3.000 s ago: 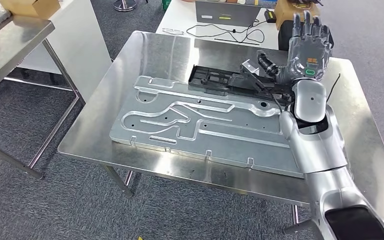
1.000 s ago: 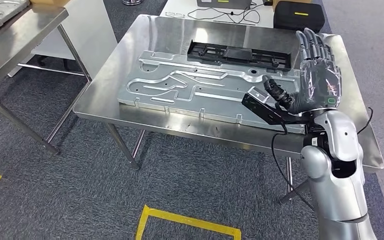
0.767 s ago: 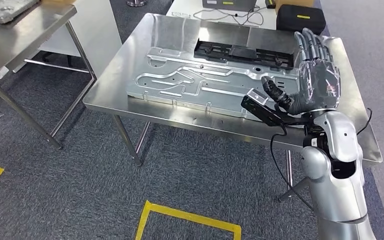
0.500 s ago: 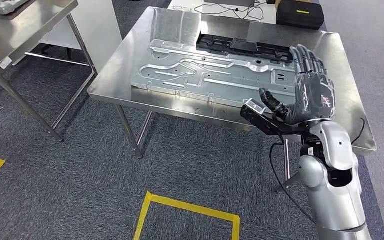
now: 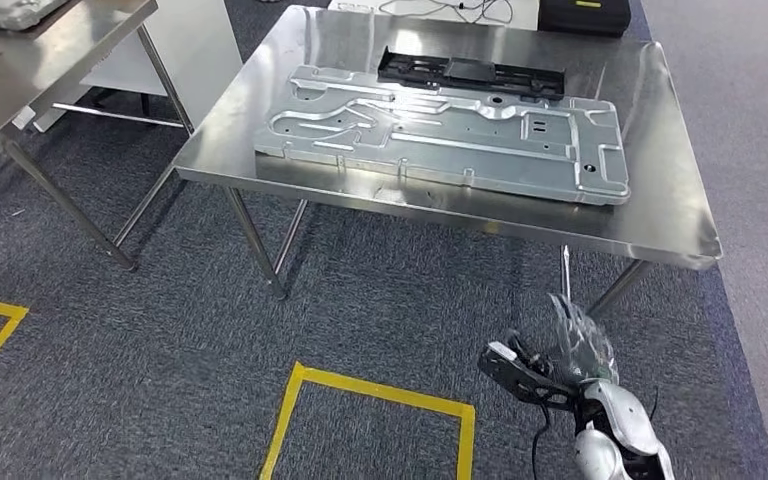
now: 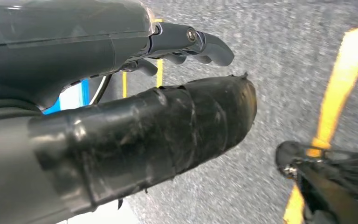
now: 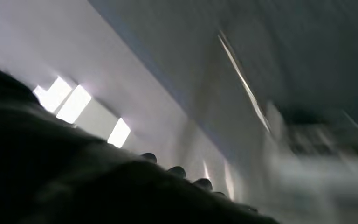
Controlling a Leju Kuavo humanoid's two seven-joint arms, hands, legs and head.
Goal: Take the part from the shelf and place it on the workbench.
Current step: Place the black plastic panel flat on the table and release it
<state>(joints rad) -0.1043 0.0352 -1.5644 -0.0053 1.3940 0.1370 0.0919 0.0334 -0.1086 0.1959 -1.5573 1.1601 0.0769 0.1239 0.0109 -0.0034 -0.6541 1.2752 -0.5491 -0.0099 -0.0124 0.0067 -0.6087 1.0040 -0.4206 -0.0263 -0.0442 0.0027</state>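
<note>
Workbench (image 5: 660,215): a steel table ahead of me in the head view; its flat top is the target surface, which is why the parts lie on it.

Metal panel (image 5: 440,140): a large stamped sheet lying flat across the middle of the table top, all its edges inside the table's edges, so it rests stable without support from me. I judge this to be the part the task names, now placed.

Black part (image 5: 472,72): a long dark moulded strip lying just beyond the panel's far edge, close alongside it; I cannot tell whether the two touch.

My right hand (image 5: 578,345): low beside my body, over the carpet and well apart from the table. Its fingers look spread and nothing shows in them, so I read it as released and empty. The right wrist view is blurred and dark, so it adds no detail.

My left hand (image 6: 121,93): seen close in the left wrist view, hanging over the carpet. The thumb is straight, the darker fingers curve a little, and nothing sits between them; I judge it slack and empty.

Floor tape (image 5: 380,400): yellow lines on the grey carpet, probably marking a standing position.

Task stage: judged complete or nearly so, my left arm at rest, my right still moving.
</note>
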